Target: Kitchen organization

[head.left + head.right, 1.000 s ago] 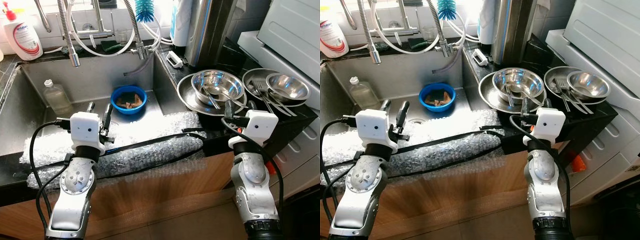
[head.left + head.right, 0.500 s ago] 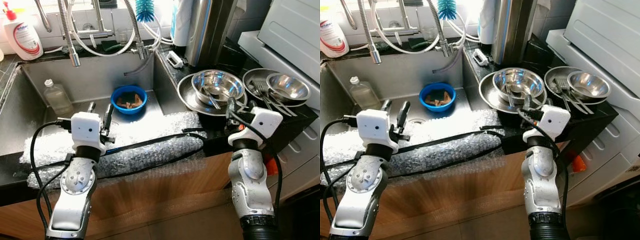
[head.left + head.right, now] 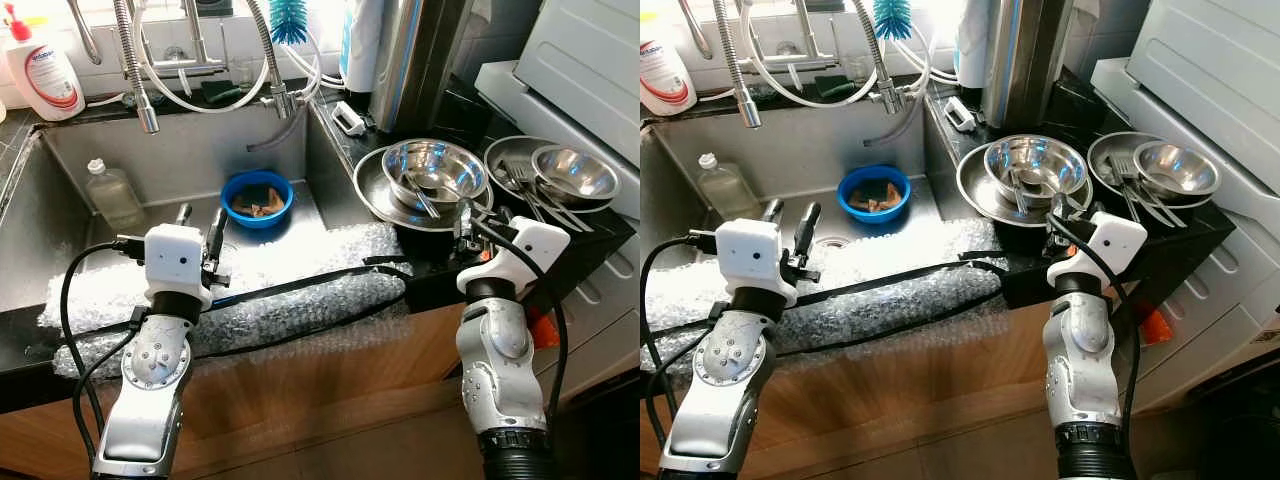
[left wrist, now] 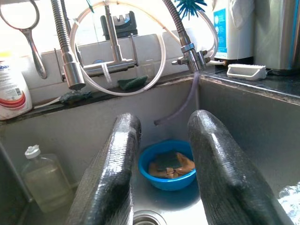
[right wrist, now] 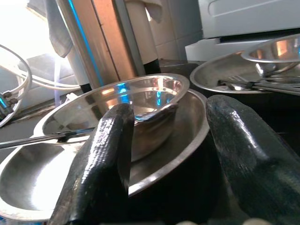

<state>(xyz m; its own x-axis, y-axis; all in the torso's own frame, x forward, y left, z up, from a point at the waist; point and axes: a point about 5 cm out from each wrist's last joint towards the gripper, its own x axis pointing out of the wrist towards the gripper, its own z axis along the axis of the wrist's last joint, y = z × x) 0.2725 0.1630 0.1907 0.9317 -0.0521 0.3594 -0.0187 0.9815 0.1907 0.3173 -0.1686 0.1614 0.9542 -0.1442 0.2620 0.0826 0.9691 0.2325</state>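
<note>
The steel sink (image 3: 60,215) takes up the left of the scene, with a blue bowl (image 3: 258,197) of scraps on its floor, a clear bottle (image 3: 112,193) against its left wall, and a strip of bubble wrap (image 3: 300,275) laid over its front edge. On the black desk (image 3: 590,245) to the right sit two stacks of steel dishes — a bowl on a wide plate (image 3: 375,195), with cutlery, and farther right a smaller bowl (image 3: 575,172) on another plate.

The left claw (image 3: 197,222) hangs wide and empty above the sink, aimed toward the blue bowl. The right claw (image 5: 164,140) is spread wide with nothing in it, level with the near plate's rim and just short of it.

The risk is on the right: a grip on the thin, slick rim could slip or tilt the stack — sliding the bowl (image 3: 432,165) and loose cutlery (image 3: 418,197) off.
</note>
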